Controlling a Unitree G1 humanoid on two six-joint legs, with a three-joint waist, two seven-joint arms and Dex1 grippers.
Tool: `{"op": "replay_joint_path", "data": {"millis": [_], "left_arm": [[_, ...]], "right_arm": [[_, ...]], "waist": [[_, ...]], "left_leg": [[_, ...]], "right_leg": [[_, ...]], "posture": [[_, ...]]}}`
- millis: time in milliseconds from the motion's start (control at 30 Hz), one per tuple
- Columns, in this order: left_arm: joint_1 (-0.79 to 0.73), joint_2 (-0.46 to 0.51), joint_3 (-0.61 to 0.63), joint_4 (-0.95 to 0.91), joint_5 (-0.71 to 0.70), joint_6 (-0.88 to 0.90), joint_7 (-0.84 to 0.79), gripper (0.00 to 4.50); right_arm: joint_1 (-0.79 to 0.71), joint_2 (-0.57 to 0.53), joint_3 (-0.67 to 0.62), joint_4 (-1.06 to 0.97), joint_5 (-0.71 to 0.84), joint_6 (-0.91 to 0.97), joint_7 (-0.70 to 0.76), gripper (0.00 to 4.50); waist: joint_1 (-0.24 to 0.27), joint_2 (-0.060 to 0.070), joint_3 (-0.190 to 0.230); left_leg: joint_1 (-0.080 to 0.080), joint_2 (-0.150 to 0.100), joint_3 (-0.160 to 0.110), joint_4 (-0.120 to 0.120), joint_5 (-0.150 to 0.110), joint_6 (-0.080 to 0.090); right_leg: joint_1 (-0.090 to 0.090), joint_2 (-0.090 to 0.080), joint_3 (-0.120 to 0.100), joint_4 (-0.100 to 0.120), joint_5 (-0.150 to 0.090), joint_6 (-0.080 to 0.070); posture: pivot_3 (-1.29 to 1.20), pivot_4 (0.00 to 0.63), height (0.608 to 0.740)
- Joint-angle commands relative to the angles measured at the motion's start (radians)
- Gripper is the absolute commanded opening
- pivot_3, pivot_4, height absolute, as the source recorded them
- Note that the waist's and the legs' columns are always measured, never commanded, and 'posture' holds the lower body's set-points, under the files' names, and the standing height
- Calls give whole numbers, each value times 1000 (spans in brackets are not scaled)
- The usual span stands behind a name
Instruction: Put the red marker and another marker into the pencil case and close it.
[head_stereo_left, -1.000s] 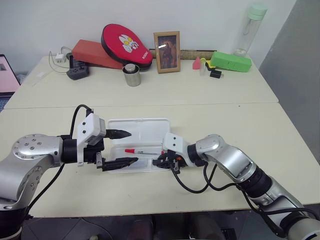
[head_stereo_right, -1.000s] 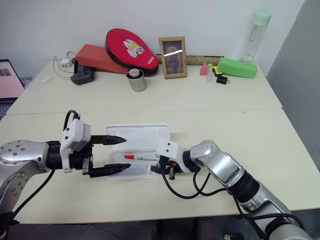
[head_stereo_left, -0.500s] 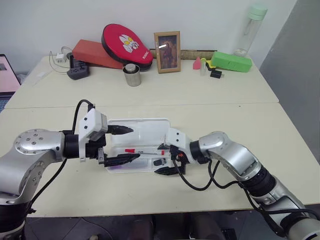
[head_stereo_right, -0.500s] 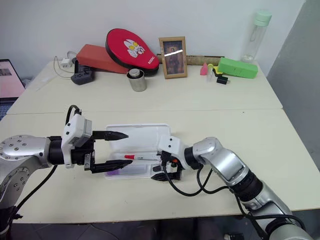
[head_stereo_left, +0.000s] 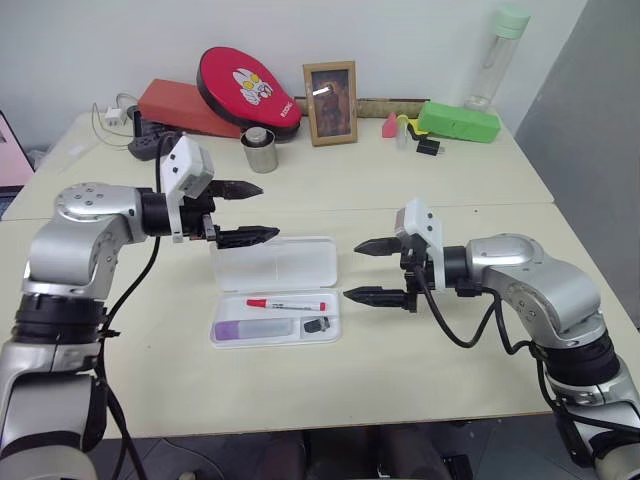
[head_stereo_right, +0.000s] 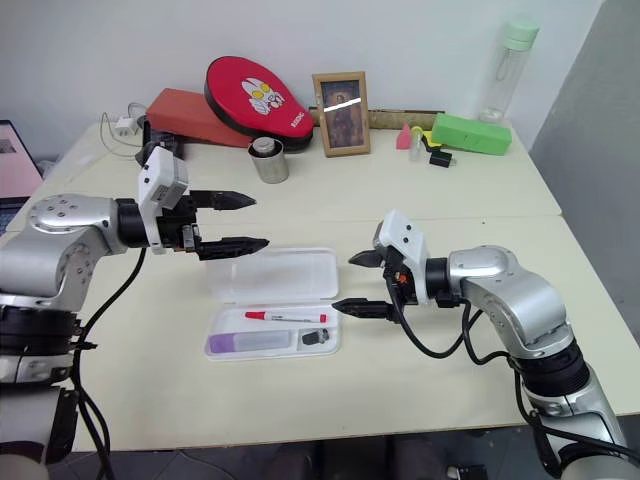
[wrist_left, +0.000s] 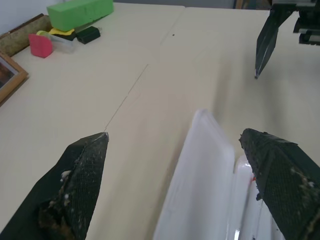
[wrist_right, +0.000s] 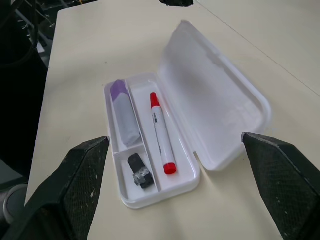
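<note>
A: What are the grippers doing?

B: The left gripper (head_stereo_left: 243, 212) hangs above the tabletop (head_stereo_left: 420, 200) over the far left corner of the pencil case (head_stereo_left: 276, 291), fingers spread wide and holding nothing; the right gripper (head_stereo_left: 368, 271) hangs just to the right of the case, pointing toward it, fingers likewise wide apart and empty.

A: And the case itself?

B: It lies open on the tabletop between the two grippers, lid folded flat away from the robot; the red marker (wrist_right: 161, 132) lies in the tray's long compartment nearest the lid; the purple marker (wrist_right: 123, 113) lies in the compartment beside it; a small dark cap-like piece (wrist_right: 139, 170) sits in the small end compartment.

A: Anything farther out?

B: Along the back: a green box (head_stereo_left: 459, 121), a picture frame (head_stereo_left: 331, 88), a metal cup (head_stereo_left: 258, 150).
</note>
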Motion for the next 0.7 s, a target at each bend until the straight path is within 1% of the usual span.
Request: {"op": "replay_joint_path", "data": {"millis": [33,167,233,367,400,433,467,633,700], "left_arm": [[-160,-51,-50,247,97,-134,-71,4500],[-264,-98,-78,454,166,-229,-119,4500],[-304,-115,-94,549,213,-286,-117,4500],[-351,-137,-98,668,263,-353,-123,4500],[-359,-142,-97,691,273,-368,-120,4500],[-367,-147,-93,710,279,-376,-122,4500],[-374,-152,-88,726,284,-383,-122,4500],[-395,-161,-69,771,295,-399,-131,4500],[-400,-162,-63,780,297,-400,-134,4500]], "right_arm": [[2,-20,-107,-49,48,-7,-35,4449],[4,-31,-155,-72,79,6,-64,4449],[12,-43,-174,-91,93,4,-69,4449],[19,-52,-192,-114,120,8,-88,4449],[24,-57,-197,-122,132,10,-86,4083],[26,-60,-201,-126,140,12,-89,4069],[26,-62,-205,-127,144,11,-95,3859],[26,-77,-197,-125,154,5,-110,2594],[26,-84,-189,-123,152,-1,-114,1999]], "waist": [[3,0,0],[1,0,0],[0,0,0],[-2,0,0],[-2,0,0],[0,0,0],[0,0,0],[0,0,0],[0,0,0]], "left_leg": [[0,0,0,0,0,0],[0,0,0,0,0,0],[-1,0,1,0,0,0],[-1,0,0,0,0,0],[-1,0,0,0,0,0],[-1,0,0,0,0,0],[-2,0,0,0,0,0],[-2,0,0,1,0,0],[-2,0,0,1,0,0]], "right_leg": [[0,0,0,0,0,0],[0,0,0,0,0,0],[-1,0,0,0,0,0],[-2,0,0,0,0,0],[-2,0,1,0,0,0],[-2,0,0,1,0,0],[-2,0,0,1,0,0],[-2,0,0,1,0,0],[-2,0,0,0,0,0]], "posture": [[0,150,740],[0,150,740],[0,150,740],[0,150,740],[0,150,740],[0,150,740],[0,150,740],[0,150,740],[0,150,740]]}}
